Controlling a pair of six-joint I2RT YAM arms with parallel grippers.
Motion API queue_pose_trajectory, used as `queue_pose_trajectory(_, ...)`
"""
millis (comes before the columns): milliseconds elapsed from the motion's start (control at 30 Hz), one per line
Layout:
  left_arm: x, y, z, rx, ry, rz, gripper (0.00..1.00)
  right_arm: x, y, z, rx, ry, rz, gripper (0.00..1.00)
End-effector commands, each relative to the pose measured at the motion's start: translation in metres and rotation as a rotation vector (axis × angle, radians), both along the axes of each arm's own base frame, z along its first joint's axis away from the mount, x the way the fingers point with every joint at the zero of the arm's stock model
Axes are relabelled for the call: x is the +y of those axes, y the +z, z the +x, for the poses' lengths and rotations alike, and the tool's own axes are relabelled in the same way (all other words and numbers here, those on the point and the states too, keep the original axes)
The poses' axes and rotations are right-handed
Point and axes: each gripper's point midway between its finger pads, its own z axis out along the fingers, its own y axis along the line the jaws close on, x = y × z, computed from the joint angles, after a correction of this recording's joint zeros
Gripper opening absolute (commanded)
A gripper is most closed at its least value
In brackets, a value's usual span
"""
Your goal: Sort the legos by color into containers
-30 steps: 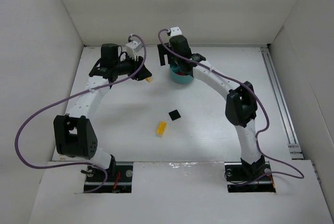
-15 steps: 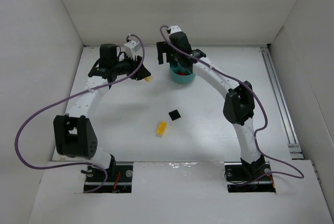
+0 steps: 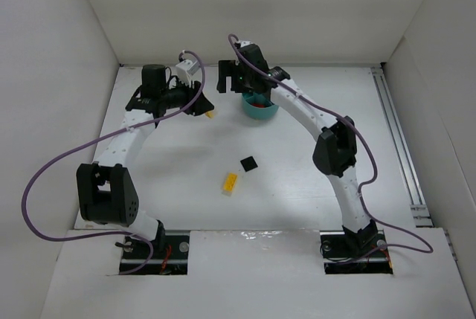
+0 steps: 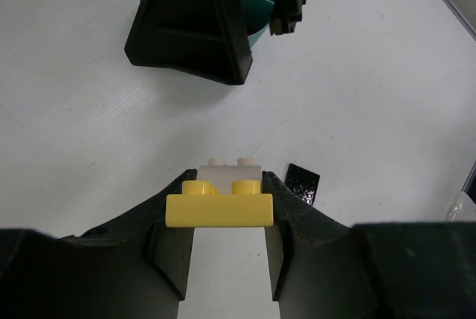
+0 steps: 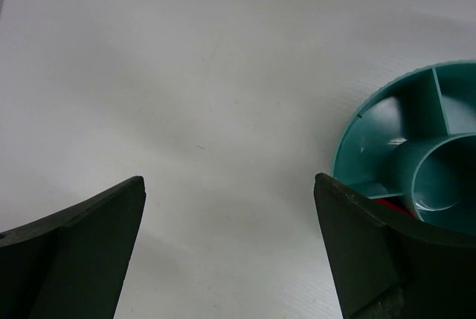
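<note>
My left gripper [image 3: 206,108] is shut on a yellow lego [image 4: 220,204] and holds it above the table, left of the teal dish [image 3: 261,109]. A pale lego [image 4: 230,172] sits right behind the yellow one between the fingertips; I cannot tell if it is gripped. My right gripper [image 3: 225,81] is open and empty, just left of the dish's rim [image 5: 349,137]. A red lego [image 5: 387,206] lies in one wedge of the dish. A black lego [image 3: 248,163] and another yellow lego [image 3: 230,183] lie mid-table. The black lego also shows in the left wrist view [image 4: 303,183].
White walls enclose the table on the left, back and right. A metal rail [image 3: 398,133] runs along the right side. The right gripper's dark fingers [image 4: 190,25] hang in front of the dish in the left wrist view.
My right gripper has moved left, from over the dish to beside its left rim. The left gripper with the yellow lego has barely moved.
</note>
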Motion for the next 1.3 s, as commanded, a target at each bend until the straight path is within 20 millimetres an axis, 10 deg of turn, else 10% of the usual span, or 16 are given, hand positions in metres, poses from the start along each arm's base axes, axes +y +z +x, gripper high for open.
queue_pose_trajectory(0, -0.002, 0.015, -0.002, -0.038, -0.006, -0.031, 0.00, 0.002, -0.011, -0.002, 0.033, -0.027, -0.001, 0.99)
queue_pose_trajectory(700, 0.000, 0.014, -0.005, -0.039, 0.002, -0.026, 0.00, -0.006, -0.058, 0.018, 0.042, -0.122, -0.064, 0.99)
queue_pose_trajectory(1267, -0.001, 0.017, -0.005, -0.056, -0.011, -0.028, 0.00, -0.019, -0.046, -0.013, 0.051, -0.040, -0.091, 0.99)
